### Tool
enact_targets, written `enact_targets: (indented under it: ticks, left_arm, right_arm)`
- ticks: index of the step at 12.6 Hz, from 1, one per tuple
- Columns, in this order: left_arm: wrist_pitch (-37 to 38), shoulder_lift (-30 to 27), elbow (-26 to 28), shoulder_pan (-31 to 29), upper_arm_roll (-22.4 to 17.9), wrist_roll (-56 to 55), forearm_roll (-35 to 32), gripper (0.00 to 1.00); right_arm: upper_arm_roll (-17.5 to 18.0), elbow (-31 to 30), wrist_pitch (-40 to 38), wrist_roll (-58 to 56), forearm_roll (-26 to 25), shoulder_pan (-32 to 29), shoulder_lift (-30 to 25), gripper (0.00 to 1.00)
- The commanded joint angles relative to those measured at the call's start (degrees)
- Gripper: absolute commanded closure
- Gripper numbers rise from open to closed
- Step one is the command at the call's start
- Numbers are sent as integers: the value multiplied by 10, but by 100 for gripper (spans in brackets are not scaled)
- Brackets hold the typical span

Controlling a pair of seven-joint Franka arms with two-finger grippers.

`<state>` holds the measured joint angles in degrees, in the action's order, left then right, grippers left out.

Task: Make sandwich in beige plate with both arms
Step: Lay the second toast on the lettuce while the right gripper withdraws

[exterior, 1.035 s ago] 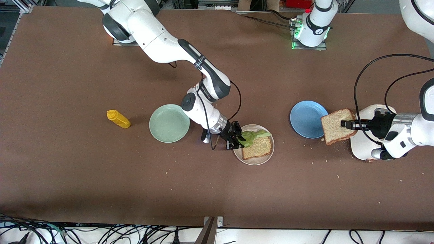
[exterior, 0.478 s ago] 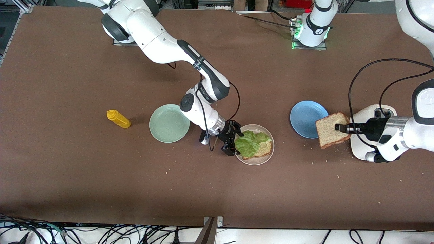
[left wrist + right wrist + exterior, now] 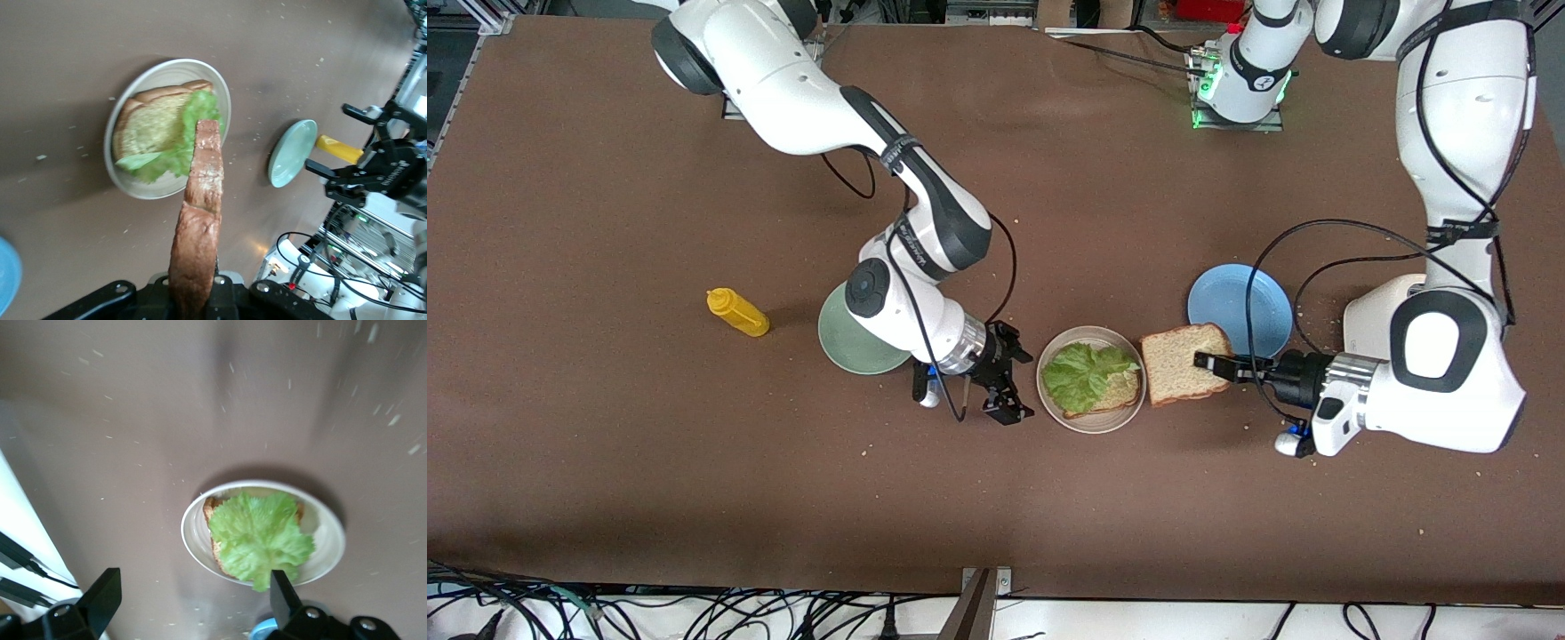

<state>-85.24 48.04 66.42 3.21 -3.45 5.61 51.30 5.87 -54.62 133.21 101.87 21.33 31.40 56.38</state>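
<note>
The beige plate (image 3: 1103,423) holds one toasted bread slice (image 3: 1126,392) with a ruffled lettuce leaf (image 3: 1083,374) spread over it. My left gripper (image 3: 1209,363) is shut on the crust of a second bread slice (image 3: 1178,364), held over the table between the beige plate and the blue plate. In the left wrist view this slice (image 3: 200,213) stands edge-on over the plate (image 3: 127,185) and lettuce (image 3: 179,150). My right gripper (image 3: 1007,384) is open and empty, beside the plate toward the right arm's end. Its wrist view shows the lettuce (image 3: 260,533) on the plate (image 3: 195,545).
A mint green plate (image 3: 852,345) lies partly under the right arm. A blue plate (image 3: 1249,302) and a white toaster (image 3: 1371,316) sit near the left arm. A yellow bottle (image 3: 736,312) lies toward the right arm's end. Crumbs dot the brown table.
The right gripper let go of the lettuce, which now lies flat on the bread, opened and drew back from the plate. The left arm carried its slice from the toaster to the plate's edge.
</note>
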Motion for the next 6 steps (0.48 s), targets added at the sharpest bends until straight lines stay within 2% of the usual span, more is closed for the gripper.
enact_targets:
  ticks: [1,4,6]
  left_arm:
    - [-38,11,13,40,-4,48,48,100]
    - [-90,13,34,102,-4,49,50,100]
    - [-109,15,45,115,-4,49,50,100]
  right_arm:
    - [1,-20,-120,-95,-61,-28,-60,1]
    - [1,-21,-239,-226,-66,-77,-102,2]
    - [-15,-21,-330,-341,-66,-105,-134,2]
